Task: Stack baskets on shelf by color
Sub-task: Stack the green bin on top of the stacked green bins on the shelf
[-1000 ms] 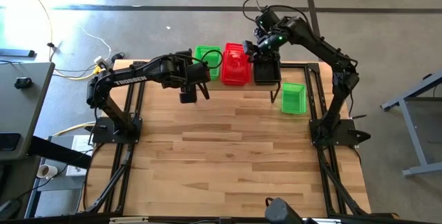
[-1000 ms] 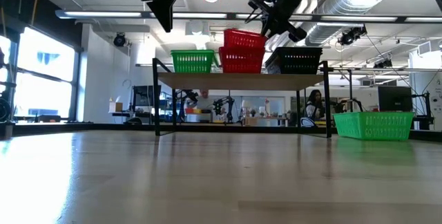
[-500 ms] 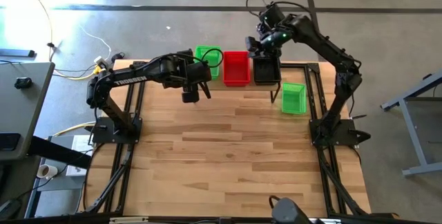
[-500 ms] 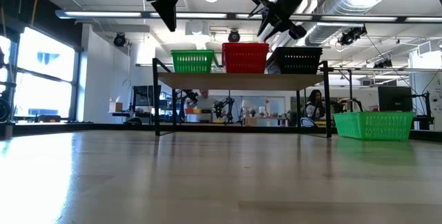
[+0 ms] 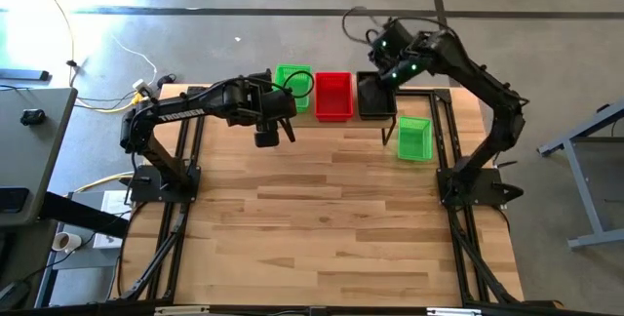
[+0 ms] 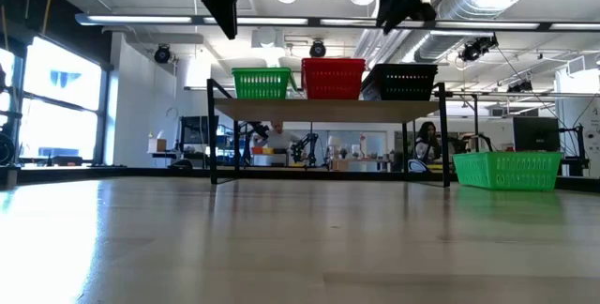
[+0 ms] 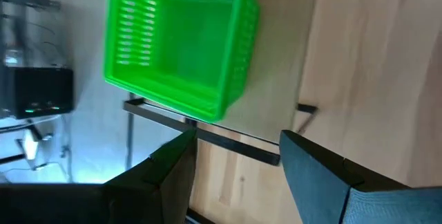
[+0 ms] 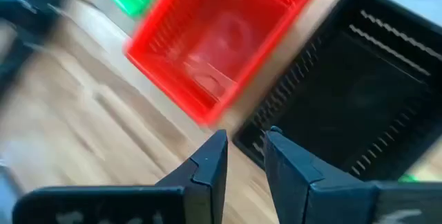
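Observation:
On the shelf (image 6: 328, 108) at the table's far edge stand green baskets (image 5: 292, 86), red baskets (image 5: 333, 95) and black baskets (image 5: 375, 98) side by side, resting on their bottoms. One more green basket (image 5: 414, 138) sits on the table to the right of the shelf. My right gripper (image 5: 380, 62) hovers above the red and black baskets (image 8: 345, 106), its fingers (image 8: 210, 162) a narrow gap apart, empty. My left gripper (image 5: 278, 127) hangs open in front of the shelf's left end, above the table, looking at the green basket (image 7: 179, 41).
The shelf's thin black legs (image 6: 212, 135) and frame bar (image 7: 228, 141) stand near my left gripper. The wooden tabletop (image 5: 322, 218) stretches toward the near edge. Cables (image 5: 136, 87) lie on the floor past the table's far left corner.
The red basket that hung tilted at my right gripper over the red stack has dropped into the stack and now sits level. My right gripper is off it and has moved up and toward the table's right, over the black baskets.

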Robot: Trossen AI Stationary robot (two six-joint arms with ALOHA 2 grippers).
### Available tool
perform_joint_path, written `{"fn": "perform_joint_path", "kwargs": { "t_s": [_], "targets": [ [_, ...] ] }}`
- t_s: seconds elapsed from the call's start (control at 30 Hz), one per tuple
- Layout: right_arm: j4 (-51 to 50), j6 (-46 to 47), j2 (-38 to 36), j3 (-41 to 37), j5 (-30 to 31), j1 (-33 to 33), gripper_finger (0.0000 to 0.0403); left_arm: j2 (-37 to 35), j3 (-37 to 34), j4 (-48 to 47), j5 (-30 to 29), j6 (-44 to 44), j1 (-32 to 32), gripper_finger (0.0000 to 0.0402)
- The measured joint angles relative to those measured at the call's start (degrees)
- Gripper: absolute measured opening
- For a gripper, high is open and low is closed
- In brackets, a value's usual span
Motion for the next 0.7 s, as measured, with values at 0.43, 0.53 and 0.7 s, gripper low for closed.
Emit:
{"fn": "perform_joint_path", "kwargs": {
  "t_s": [0.43, 0.53, 0.7],
  "targets": [
    [-12.0, 9.4, -2.0, -3.6, 23.8, 9.0, 0.0083, -2.4, 0.0, -0.8, 3.8, -0.9, 0.1, 0.0197],
    [-12.2, 11.9, -4.8, -7.9, 24.1, 8.6, 0.0083, -2.5, 0.0, -0.8, 3.8, -0.9, 0.1, 0.0197],
    [-11.4, 17.9, -10.9, -16.4, 24.8, 6.9, 0.0083, -2.5, 0.0, -0.7, 3.8, 0.0, 0.1, 0.0197]
  ]
}}
